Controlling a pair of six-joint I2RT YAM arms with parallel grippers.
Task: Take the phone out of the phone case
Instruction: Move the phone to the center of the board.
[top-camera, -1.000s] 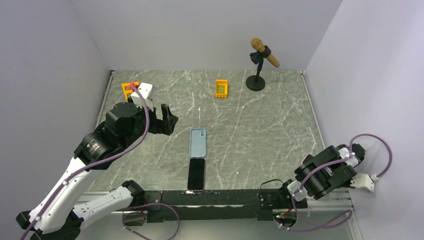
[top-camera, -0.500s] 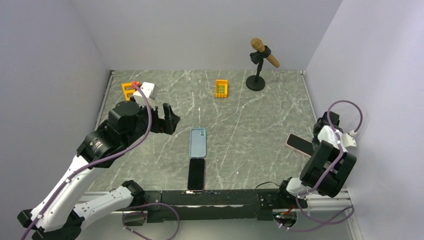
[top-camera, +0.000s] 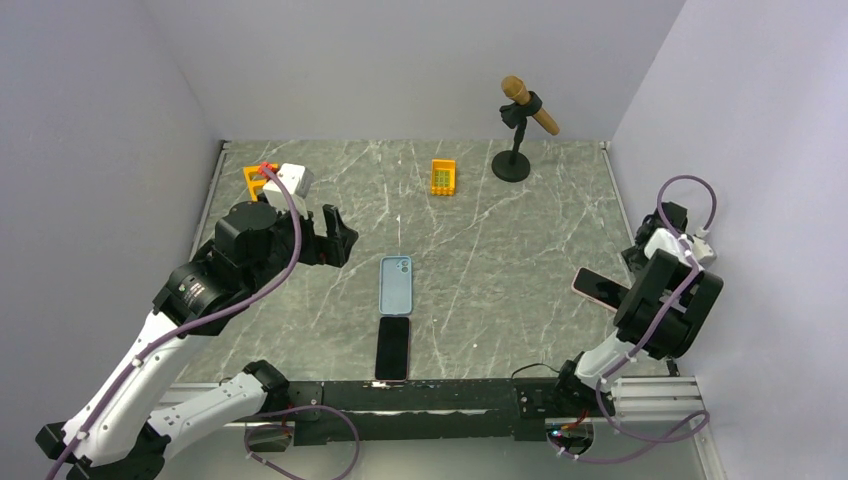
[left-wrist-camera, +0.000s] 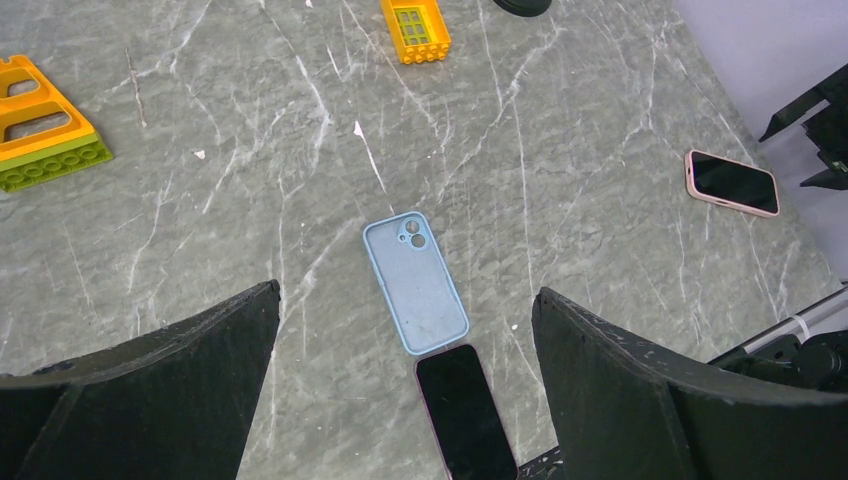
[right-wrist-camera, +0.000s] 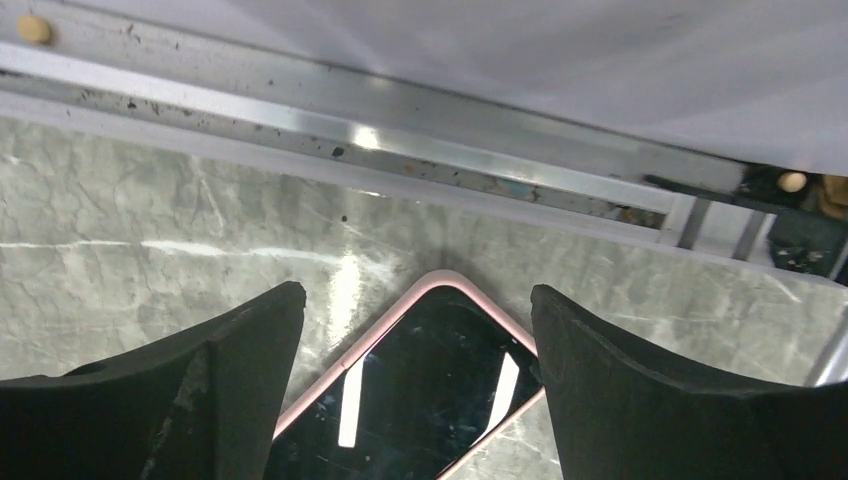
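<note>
Desk (top-camera: 500, 230) – grey marbled top, walled on three sides. Clock directions below are read from the top view, desk centre as the dial.

Left arm (top-camera: 150, 340) reaches in from 7 o'clock toward 9 o'clock. You will find the left fingers (left-wrist-camera: 150, 390) spread wide with nothing between them, held above the desk and well apart from every object. Their camera looks down on the middle of the desk.

Right arm (top-camera: 660, 310) stands folded at the 4 o'clock edge. The right fingers (right-wrist-camera: 200, 380) are parted wide and hang over one end of the pink-cased phone (right-wrist-camera: 420, 400). That end shows in the gap between them. Whether either finger touches the case, you cannot tell from these views.

Microphone on a black stand (top-camera: 520, 125) – 1 o'clock, near the back wall, upright base, head tilted.

Pink-cased phone – lies flat at 3 to 4 o'clock, close to the right rail, screen up, the phone seated in its case.

Blue phone case (top-camera: 395, 285) – just below dead centre, lying flat, camera cut-out toward 12 o'clock. No phone in it.

Black phone (top-camera: 392, 347) – at 6 o'clock of the blue case, end to end with it, screen dark, near the front rail.

Orange-and-green block (left-wrist-camera: 45, 125) – 10 o'clock corner.

Orange block (top-camera: 443, 177) – 12 o'clock, smallest item.
</note>
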